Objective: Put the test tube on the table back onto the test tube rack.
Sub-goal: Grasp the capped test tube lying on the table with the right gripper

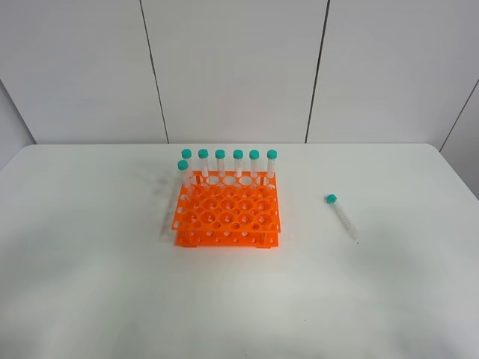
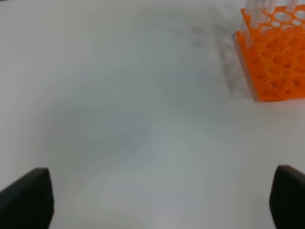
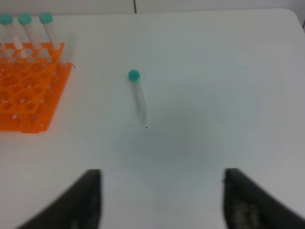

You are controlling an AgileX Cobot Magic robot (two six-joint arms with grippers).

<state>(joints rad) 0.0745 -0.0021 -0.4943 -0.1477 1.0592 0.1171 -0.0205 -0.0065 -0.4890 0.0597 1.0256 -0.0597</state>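
— Left fingers are spread wide over bare table. Mid-table stands the test tube rack, with seven tubes at its far side.
— And the test tube?
— It lies right of the rack, well apart, cap far. Right fingers are spread and empty. It's probably light, slick and apt to roll, so pinch mid-barrel.

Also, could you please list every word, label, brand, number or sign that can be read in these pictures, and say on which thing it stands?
There are none to read.
The test tube rack: plain orange plastic, no marking visible.
The test tube lying on the table: any scale or label is too small to make out.
The standing tubes: the same, nothing legible.
The wall panels: no print.
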